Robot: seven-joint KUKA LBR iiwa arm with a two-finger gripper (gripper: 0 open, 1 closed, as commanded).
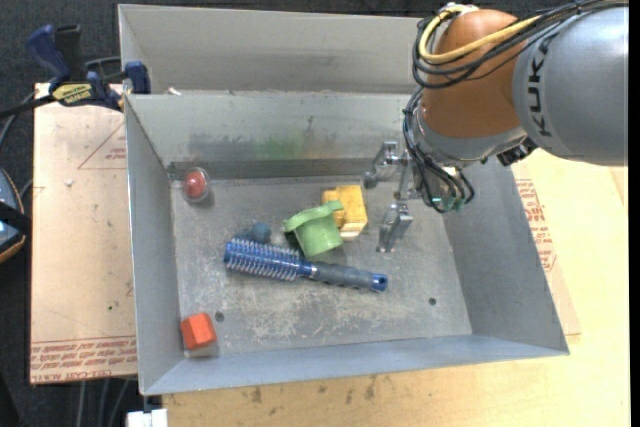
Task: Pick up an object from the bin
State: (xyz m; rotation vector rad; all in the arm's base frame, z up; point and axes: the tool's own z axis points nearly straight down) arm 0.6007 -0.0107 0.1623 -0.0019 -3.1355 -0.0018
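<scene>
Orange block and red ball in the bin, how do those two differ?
The orange block is boxy with flat faces; the red ball is round and glossy. The orange block lies near the front left corner of the bin; the red ball sits by the back wall. Both lie alone at the view's left, away from the gripper.

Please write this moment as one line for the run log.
gripper: open, empty | position: just right of yellow block | also near: green cup | picked: nothing yet
</scene>
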